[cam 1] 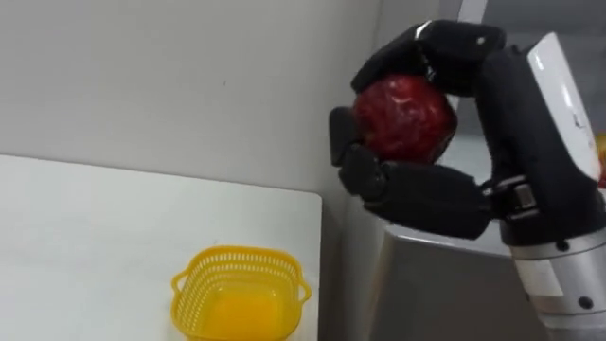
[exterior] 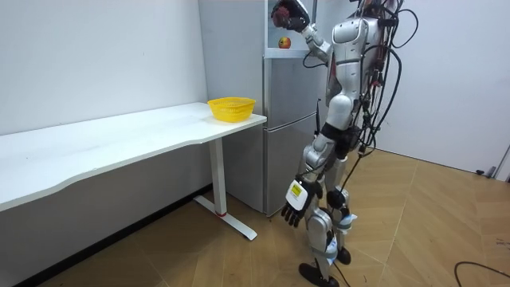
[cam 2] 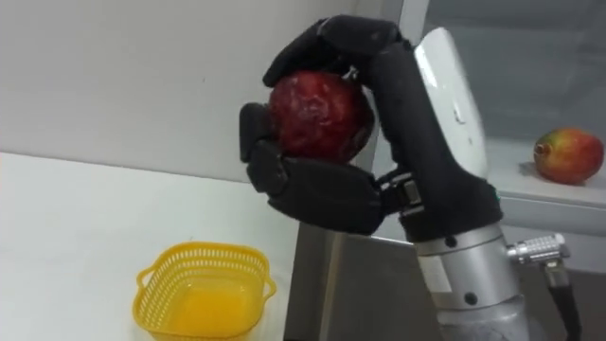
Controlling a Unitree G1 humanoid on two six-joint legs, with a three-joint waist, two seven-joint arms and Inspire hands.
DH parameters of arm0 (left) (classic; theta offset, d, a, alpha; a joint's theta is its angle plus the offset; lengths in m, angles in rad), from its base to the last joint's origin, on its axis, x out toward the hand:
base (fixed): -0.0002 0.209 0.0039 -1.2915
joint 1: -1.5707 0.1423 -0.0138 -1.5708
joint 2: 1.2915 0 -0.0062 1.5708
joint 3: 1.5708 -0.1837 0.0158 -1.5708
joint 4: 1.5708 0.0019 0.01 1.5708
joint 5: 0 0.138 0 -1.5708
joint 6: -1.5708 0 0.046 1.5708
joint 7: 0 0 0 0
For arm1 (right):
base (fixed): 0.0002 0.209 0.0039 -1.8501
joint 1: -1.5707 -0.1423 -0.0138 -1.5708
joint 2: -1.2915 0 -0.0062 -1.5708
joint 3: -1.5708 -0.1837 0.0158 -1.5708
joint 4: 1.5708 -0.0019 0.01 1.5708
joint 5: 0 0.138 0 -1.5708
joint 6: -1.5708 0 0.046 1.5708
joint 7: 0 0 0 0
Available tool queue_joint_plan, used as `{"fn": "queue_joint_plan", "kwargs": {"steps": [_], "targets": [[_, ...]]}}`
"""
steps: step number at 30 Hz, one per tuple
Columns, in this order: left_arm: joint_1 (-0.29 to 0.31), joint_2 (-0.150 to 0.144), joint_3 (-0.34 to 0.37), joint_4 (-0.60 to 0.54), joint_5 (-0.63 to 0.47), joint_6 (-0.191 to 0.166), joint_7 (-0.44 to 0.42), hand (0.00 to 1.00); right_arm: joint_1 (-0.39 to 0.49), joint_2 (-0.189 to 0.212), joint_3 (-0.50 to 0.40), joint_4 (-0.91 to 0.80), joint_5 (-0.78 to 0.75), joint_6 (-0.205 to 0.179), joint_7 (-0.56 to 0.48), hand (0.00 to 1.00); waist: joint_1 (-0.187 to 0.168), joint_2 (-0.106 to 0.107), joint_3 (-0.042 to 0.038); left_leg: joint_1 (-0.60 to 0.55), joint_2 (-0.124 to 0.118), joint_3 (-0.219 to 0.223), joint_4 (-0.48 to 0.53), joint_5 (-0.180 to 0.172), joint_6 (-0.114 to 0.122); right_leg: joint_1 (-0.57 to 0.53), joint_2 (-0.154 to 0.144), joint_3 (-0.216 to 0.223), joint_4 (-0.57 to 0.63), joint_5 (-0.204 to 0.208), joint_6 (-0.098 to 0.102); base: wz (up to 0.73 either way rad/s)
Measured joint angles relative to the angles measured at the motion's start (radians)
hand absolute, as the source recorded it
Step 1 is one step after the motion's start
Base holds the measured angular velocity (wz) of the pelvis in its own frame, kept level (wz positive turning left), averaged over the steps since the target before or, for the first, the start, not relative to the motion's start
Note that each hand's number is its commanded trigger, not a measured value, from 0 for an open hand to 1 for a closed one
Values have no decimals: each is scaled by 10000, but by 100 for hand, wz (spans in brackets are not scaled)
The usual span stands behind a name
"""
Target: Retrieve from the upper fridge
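In the left eye view the red fruit [cam 1: 405, 116] is up and to the right of the basket [cam 1: 237, 256], well above it. It is round, so no long axis or pointing end can be told. The right hand [cam 1: 516, 123] is wrapped round it, with fingers curled over the top and thumb under the bottom, and the fruit's front face is bare between them. The yellow basket sits near the corner of the white table [cam 1: 95, 237]. A pale wall [cam 1: 170, 76] is behind the basket and the grey fridge [cam 1: 445, 284] is just right of it.

In the right eye view a second fruit [cam 2: 568, 154] (red and yellow) lies on a shelf [cam 2: 549, 194] far right of the basket and higher, apart from the hand.

In the room view the robot stands on a wood floor [exterior: 430, 215] before the fridge, on the far side of it from the basket. Its right arm is raised, so the fruit is high above the basket, at the open upper compartment. The left hand [exterior: 296, 203] hangs low by the thigh with fingers loose, holding nothing.
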Motion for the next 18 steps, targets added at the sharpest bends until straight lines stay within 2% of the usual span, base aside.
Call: {"fn": "queue_joint_plan", "kwargs": {"steps": [5, 8, 11, 15, 18], "targets": [[-85, 47, -56, 429, -343, -8, 13, 0, -62, -20, 662, 5, 22, 45, 398, 100, 342, -114, 17, -38, -15, -118, 19, -1, 1, -6, -9, -57, -6, -1, 2, 6], [-146, 181, 55, 704, -402, -18, -152, 0, -68, -99, 789, 49, -345, 48, 758, 100, 569, -238, 13, -148, -34, -318, 112, 0, 1, -2, -49, -447, -4, -3, 4, 23], [-118, 334, 111, 726, -403, -34, -321, 0, -69, -117, 848, 219, -694, 34, 899, 100, 774, -312, 25, -154, -29, -409, 119, 0, 0, 38, -48, -539, -7, -5, 7, 12], [-146, 514, 362, 764, -416, -101, -403, 0, -141, -163, 1264, 1633, -884, -38, 866, 100, 1263, -515, 118, -167, -34, -549, 187, 2, -2, 90, -53, -559, -12, -12, 16, 7], [-224, 552, 443, 759, -398, -176, -496, 0, -143, -211, 1537, 2517, -1402, 40, 1033, 100, 1560, -649, 138, -343, -66, -674, 205, -1, -2, -3, -70, -607, -9, -14, 18, 11]]}}
